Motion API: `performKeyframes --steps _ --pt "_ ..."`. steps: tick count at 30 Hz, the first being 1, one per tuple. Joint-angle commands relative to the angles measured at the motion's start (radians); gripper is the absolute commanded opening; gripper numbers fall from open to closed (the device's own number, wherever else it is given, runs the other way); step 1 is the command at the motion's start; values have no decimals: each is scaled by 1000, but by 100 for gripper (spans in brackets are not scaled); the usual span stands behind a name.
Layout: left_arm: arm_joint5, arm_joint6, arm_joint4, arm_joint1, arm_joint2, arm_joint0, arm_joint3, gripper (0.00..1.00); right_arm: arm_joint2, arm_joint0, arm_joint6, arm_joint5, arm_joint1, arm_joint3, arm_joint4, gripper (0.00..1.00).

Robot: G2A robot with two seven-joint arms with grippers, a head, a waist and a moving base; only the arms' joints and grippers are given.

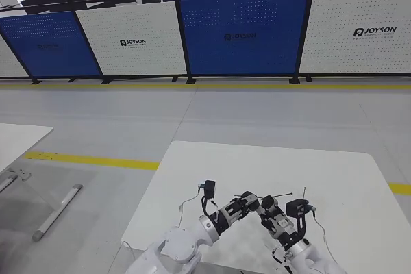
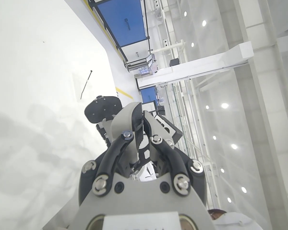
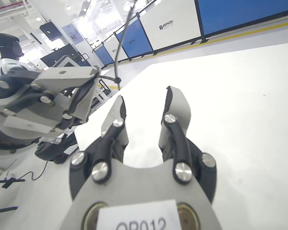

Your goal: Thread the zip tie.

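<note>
Right gripper (image 3: 145,94): released and empty. Its fingers are spread just short of the tie, which leaves you room to take the free end.
Left gripper (image 2: 142,117): clenched on the zip tie (image 3: 117,80), pinching the strap beside the head. That grip puts the head out in open air above the table, turned toward your right claw.
Zip tie: aloft between the two grippers, with its head just beyond the right fingertips. One run goes sideways into the left pads and the long run rises steeply away. A short stub shows under the head, so I judge the tail is already poked through, though you cannot be sure from here.
Next move: probably close your right claw on the long run and pull. The strap is thin and springy, so hold the left grip firm.
Spare zip tie (image 2: 86,86): flat on the white table (image 1: 329,171), beyond both grippers and touching nothing.
Barrier panels (image 1: 243,34): blue and white, well behind the table's far edge.
</note>
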Motion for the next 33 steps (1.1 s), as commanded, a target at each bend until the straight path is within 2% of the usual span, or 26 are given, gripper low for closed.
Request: performKeyframes --steps 1,8,13,19,20,33 --pt "1 -1 3 -1 3 -2 2 0 0 0 2 -3 1 -3 0 33" --pt "6 -3 6 -2 11 -6 7 0 3 -5 -12 -12 3 -10 1 29" --pt "8 -3 8 -2 12 -8 11 0 7 -10 -25 -14 4 -14 0 21" --pt "11 -3 12 -3 17 -10 16 0 9 -14 -30 -15 6 -16 0 20" --pt "11 -1 12 -3 18 -10 16 0 9 -14 -29 -16 6 -17 0 25" --pt "13 14 15 -4 14 -7 11 0 3 -13 -11 -19 9 -24 -6 28"
